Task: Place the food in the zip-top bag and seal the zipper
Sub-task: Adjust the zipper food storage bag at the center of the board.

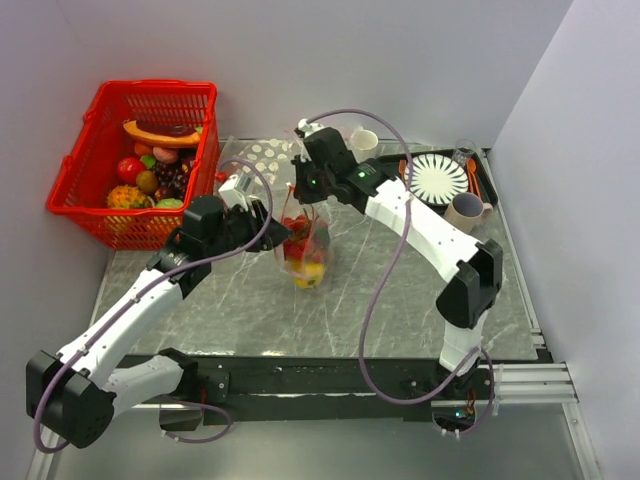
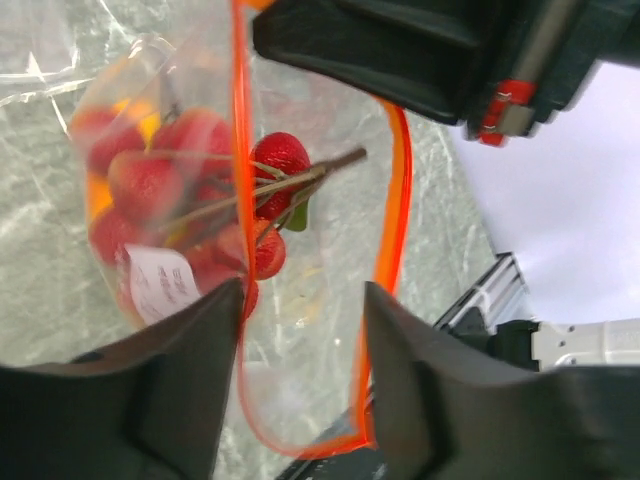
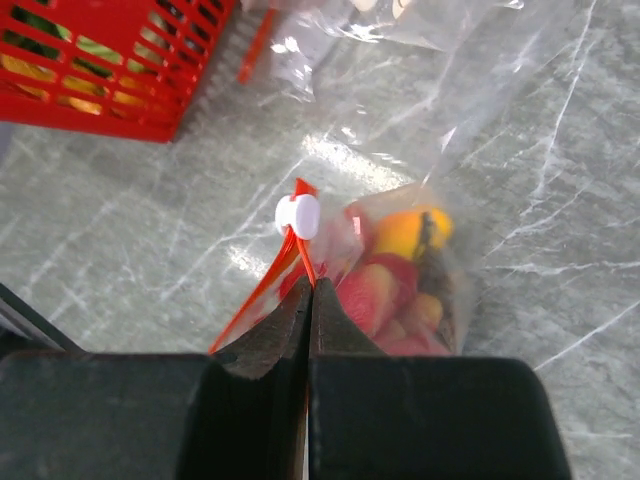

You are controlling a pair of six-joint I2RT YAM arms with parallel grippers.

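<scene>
The zip-top bag point(image 1: 305, 250) hangs in mid-table between both grippers, holding red strawberries point(image 2: 190, 180) and yellow-orange food point(image 3: 410, 232). Its orange-red zipper point(image 2: 238, 150) stands open as a loop. My left gripper point(image 2: 300, 300) is open, and its fingers point(image 2: 190, 380) straddle the end of the bag's mouth, one zipper strip near each finger. In the top view it point(image 1: 262, 215) is at the bag's left. My right gripper point(image 3: 310, 285) is shut on the zipper point(image 3: 300, 262) just below the white slider point(image 3: 298, 215). It point(image 1: 305, 195) holds the bag's top from behind.
A red basket point(image 1: 75, 170) of toy food stands at the back left, and shows in the right wrist view point(image 3: 150, 100). A white-dotted clear bag point(image 1: 262, 155) lies behind the grippers. A striped plate point(image 1: 438, 177) and cups point(image 1: 465, 210) are at the back right.
</scene>
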